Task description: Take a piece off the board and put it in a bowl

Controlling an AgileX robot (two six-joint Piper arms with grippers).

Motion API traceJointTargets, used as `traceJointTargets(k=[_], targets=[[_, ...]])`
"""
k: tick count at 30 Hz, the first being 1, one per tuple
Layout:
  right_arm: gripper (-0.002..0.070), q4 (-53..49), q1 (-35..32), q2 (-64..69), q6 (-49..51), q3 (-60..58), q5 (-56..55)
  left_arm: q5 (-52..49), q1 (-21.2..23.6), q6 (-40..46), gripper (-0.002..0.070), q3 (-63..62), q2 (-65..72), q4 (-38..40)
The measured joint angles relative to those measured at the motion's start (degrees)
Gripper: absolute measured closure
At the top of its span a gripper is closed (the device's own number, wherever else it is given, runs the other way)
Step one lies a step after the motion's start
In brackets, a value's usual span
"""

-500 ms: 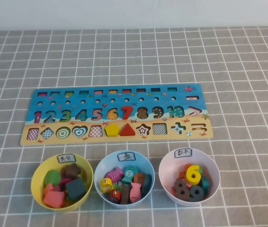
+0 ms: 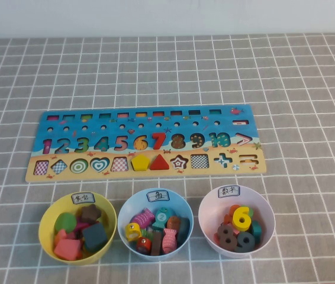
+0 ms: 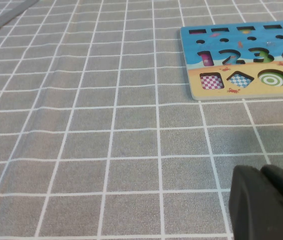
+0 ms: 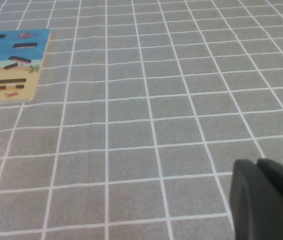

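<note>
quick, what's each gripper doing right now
Left gripper: off the board's end, holding nothing visible; open or shut cannot be told.
Right gripper: over bare cloth, same, cannot be told.

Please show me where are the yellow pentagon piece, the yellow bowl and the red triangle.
Yellow pentagon piece (image 2: 139,162): high view, centre of its top face.
Yellow bowl (image 2: 49,210): high view, bare left rim.
Red triangle (image 2: 160,163): high view, middle of its face.

Bright, even light, soft shadows, no glare; nearest wrist-view edges slightly blurred.
</note>
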State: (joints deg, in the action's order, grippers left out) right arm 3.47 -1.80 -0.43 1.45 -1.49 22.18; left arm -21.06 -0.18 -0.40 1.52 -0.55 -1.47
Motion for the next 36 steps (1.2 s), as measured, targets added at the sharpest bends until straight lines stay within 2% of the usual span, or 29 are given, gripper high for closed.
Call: traceJointTargets(k=[16, 22, 26, 31, 36], targets=[[0.0694, 0.00, 0.00, 0.00, 0.00, 0.00, 0.00, 0.00, 0.00, 0.00, 0.0679, 0.00, 0.00, 0.00], [0.0694, 0.00, 0.00, 0.00, 0.00, 0.00, 0.00, 0.77, 0.00, 0.00, 0.0680, 0.00, 0.00, 2.61], [0.0694, 0.00, 0.00, 0.00, 0.00, 0.00, 0.00, 3.51, 0.00, -0.20, 0.0680, 0.00, 0.00, 8.59], [0.0694, 0.00, 0.00, 0.00, 0.00, 0.00, 0.00, 8.24, 0.00, -2.41, 0.0680, 0.00, 0.00, 21.39], [0.0694, 0.00, 0.00, 0.00, 0.00, 0.00, 0.00, 10.84, 0.00, -2.80, 0.0680, 0.00, 0.00, 28.85]])
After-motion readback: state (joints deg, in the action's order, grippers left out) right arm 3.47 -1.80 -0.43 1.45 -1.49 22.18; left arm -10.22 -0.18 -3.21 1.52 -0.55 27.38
